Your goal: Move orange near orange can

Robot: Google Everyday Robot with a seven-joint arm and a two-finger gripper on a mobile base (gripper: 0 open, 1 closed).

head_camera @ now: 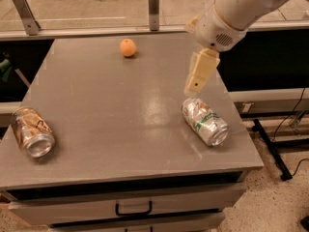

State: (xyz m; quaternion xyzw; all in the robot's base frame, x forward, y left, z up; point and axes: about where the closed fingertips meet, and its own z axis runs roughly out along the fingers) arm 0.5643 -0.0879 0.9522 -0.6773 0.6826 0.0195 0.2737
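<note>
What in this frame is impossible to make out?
Camera view, arm: cut off by the top edge above the gripper, which hangs over the table's right side near the silver-white can.
Camera view, orange can: lettering too small to read.
Camera view, lower drawer: cut off by the bottom edge.
</note>
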